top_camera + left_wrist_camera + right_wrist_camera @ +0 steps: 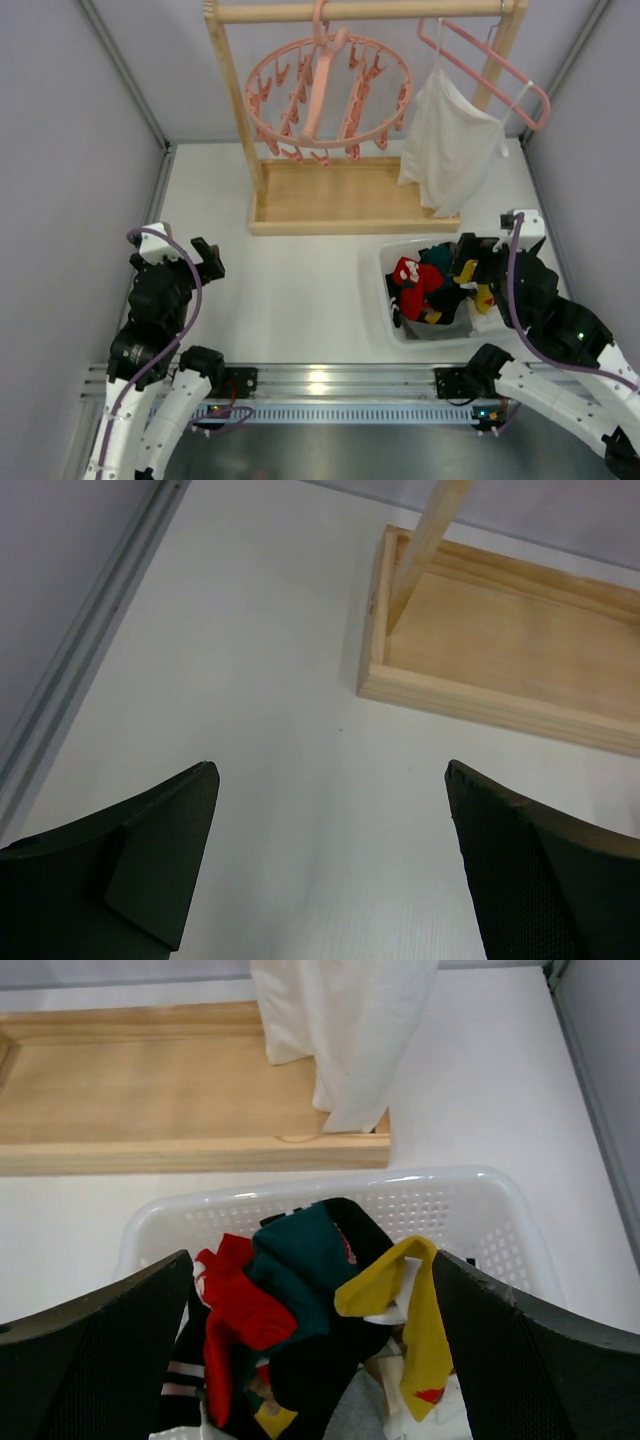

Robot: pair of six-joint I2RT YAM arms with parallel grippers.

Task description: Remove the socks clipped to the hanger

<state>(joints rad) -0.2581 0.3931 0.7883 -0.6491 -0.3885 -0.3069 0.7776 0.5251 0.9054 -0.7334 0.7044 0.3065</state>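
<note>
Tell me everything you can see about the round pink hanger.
The hanger is a round pink ring, plastic by its look, with crossbars and many small clips dangling beneath. Its hook sits over the wooden rail of the rack, and the ring hangs tilted above the rack's base. All the clips look empty.

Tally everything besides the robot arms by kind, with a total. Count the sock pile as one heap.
Round clip hanger: 1
Plain hanger: 1
White cloth: 1
Wooden rack: 1
Basket: 1
Sock heap: 1 (single socks cannot be counted)
Total: 6
</note>
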